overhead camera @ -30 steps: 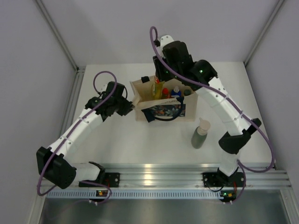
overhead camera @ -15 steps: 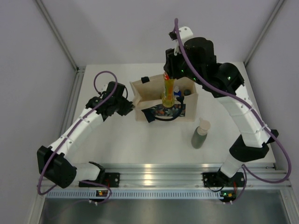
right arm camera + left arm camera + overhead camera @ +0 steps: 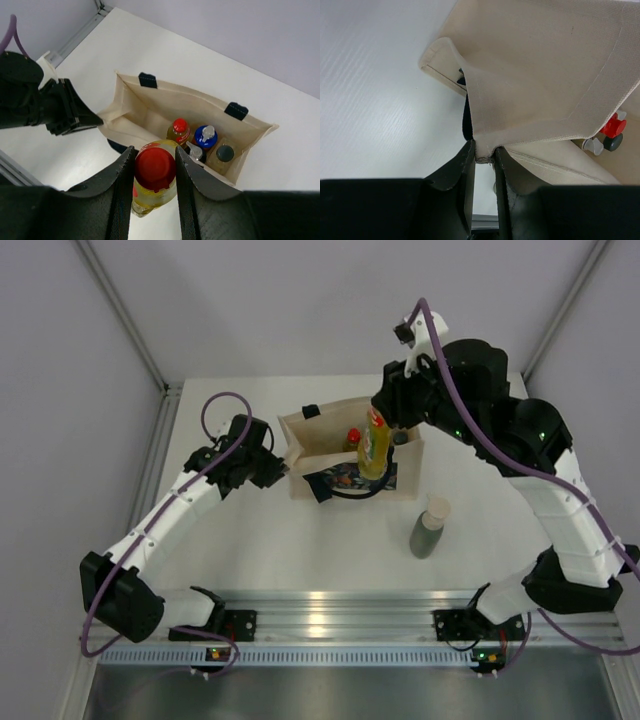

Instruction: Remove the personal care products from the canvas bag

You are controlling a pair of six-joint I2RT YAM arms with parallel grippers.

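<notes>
Holding a yellow bottle (image 3: 150,197) by its red cap, the right gripper (image 3: 155,155) squeezes the cap between its two fingers. From the top camera the bottle (image 3: 374,448) hangs over the canvas bag (image 3: 308,448), near the bag's 3 o'clock end. It covers part of the flower picture on the front. Its bottom is in view in the right wrist camera, so I can tell that it is all the way out of the bag.

The left gripper (image 3: 483,154) pinches the cloth edge of the bag (image 3: 545,75) at the 9 o'clock end. Its fingers are almost together, with only the cloth between them.

Four bottles are inside the bag (image 3: 145,107), packed close together at the 3 o'clock end. Mostly only their tops show: a red cap (image 3: 179,126), a blue cap (image 3: 205,135), a grey cap (image 3: 194,150) and a dark cap (image 3: 225,152). The bag walls and the held bottle hide most of their bodies, and the grey cap is partly behind the held bottle.

A grey-green bottle (image 3: 428,530) with a beige cap stands upright on the white table (image 3: 260,530), at about 5 o'clock from the bag, apart from it.
</notes>
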